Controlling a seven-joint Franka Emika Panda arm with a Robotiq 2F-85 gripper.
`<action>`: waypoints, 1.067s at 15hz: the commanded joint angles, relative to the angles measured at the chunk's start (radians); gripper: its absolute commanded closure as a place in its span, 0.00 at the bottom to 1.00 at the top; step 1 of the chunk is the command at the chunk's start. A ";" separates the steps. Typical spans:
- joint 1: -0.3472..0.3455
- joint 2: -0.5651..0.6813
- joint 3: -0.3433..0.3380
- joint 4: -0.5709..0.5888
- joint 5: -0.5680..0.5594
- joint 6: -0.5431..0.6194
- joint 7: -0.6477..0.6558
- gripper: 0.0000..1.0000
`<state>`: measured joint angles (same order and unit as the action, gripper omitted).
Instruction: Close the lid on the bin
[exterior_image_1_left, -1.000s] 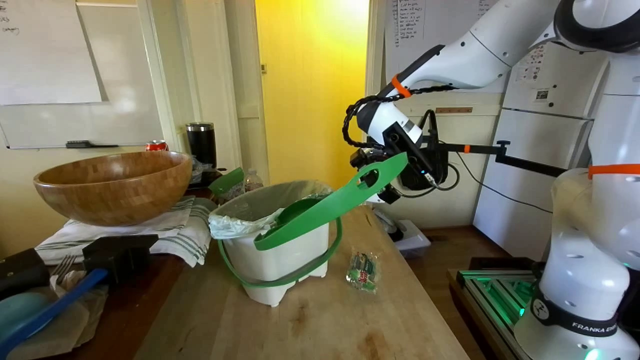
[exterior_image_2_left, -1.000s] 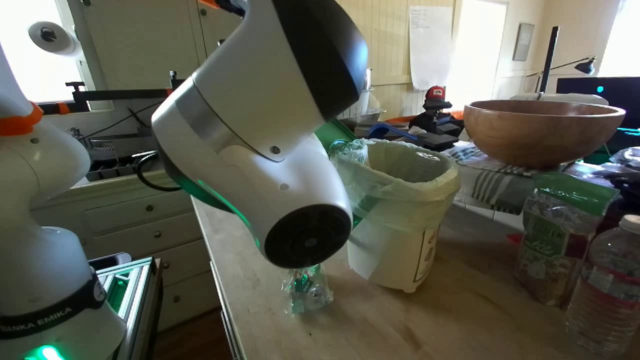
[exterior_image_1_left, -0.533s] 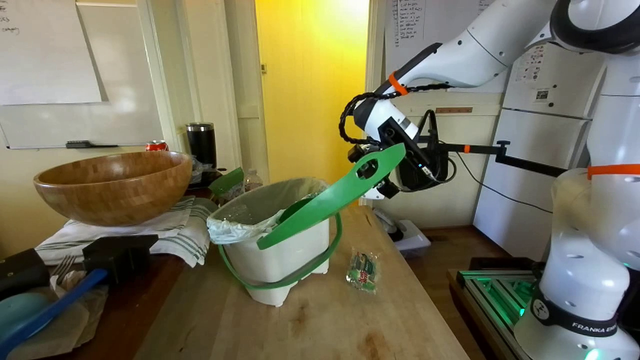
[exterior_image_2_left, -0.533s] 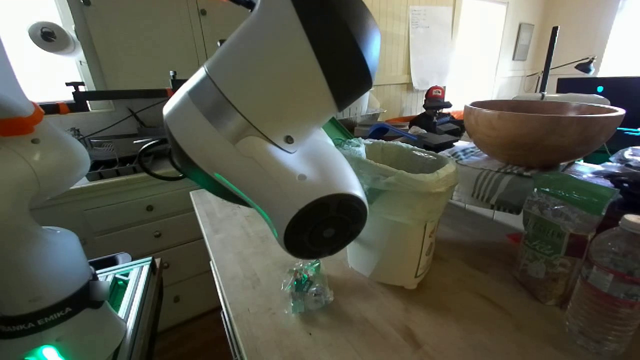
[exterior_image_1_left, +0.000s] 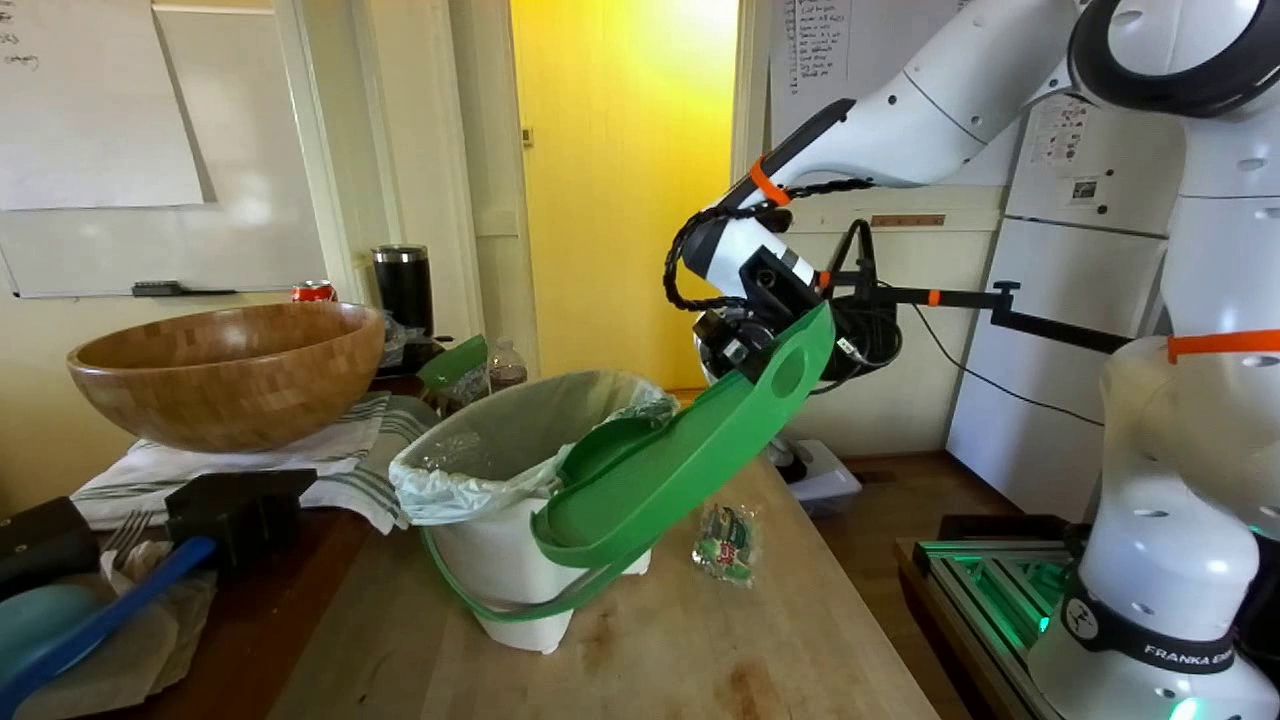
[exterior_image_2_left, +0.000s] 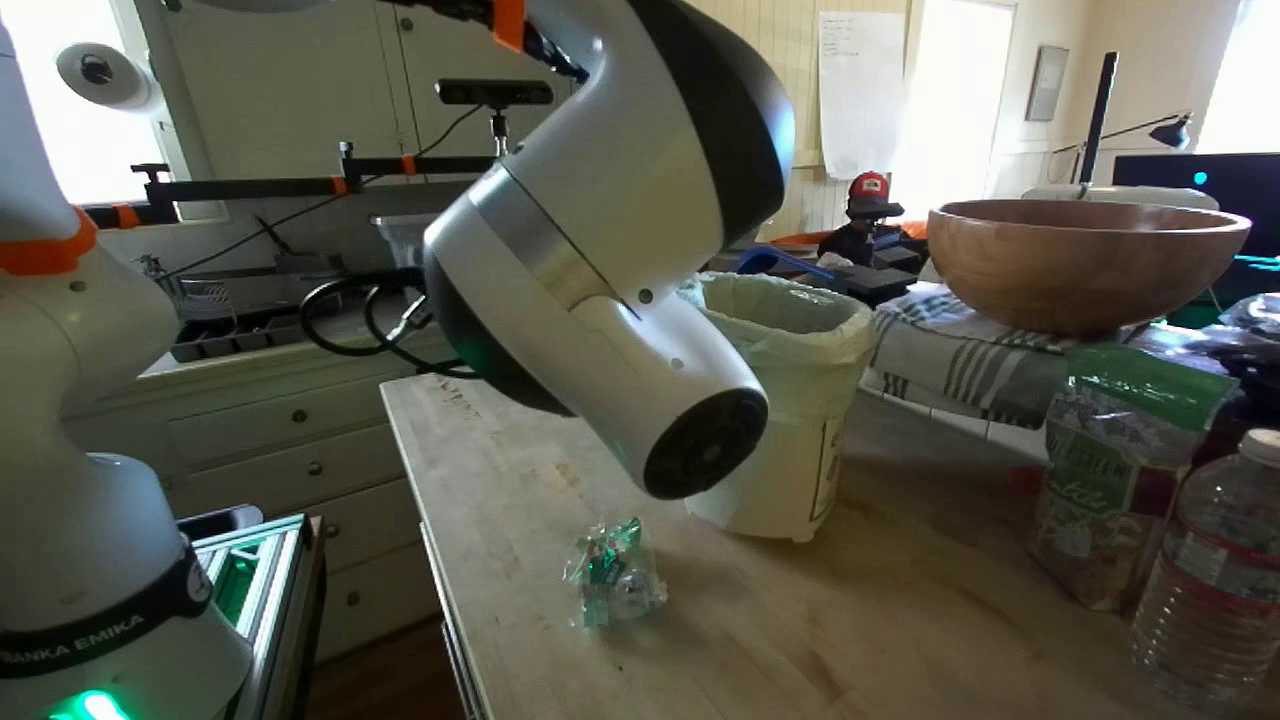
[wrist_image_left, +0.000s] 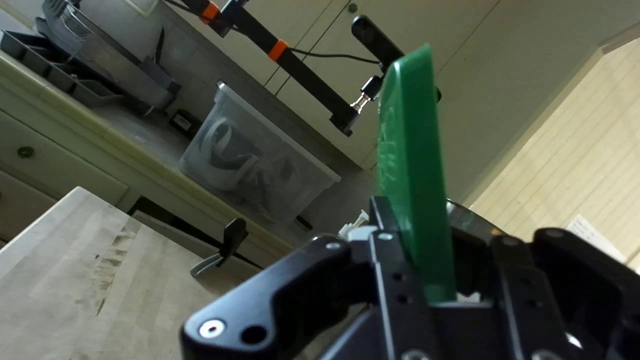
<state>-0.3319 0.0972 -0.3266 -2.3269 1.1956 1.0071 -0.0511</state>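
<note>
While the hand (wrist_image_left: 427, 237) is clamping the green lid (exterior_image_1_left: 655, 485) near its raised end, presumably so the slanting plastic can be tipped flat, the uncovered bin (exterior_image_1_left: 500, 545) is standing on the worktop (exterior_image_1_left: 660, 660), left of the lid in an exterior view.

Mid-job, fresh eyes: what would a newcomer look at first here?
Probably the flat bright green plastic lid, held slanting between the jaws, its low end in front of the small white tapered plastic bin in an exterior view. Next, the brightly lit yellow door behind, and the large brown wooden bowl at that view's left, resting on white striped cloth.
</note>
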 joint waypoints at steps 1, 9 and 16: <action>-0.005 0.025 -0.010 0.013 0.040 -0.022 0.020 0.98; -0.006 -0.028 -0.018 -0.002 0.119 -0.016 0.015 0.98; -0.005 -0.042 -0.019 0.006 0.125 0.012 -0.002 0.81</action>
<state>-0.3364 0.0715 -0.3433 -2.3250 1.3066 1.0030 -0.0537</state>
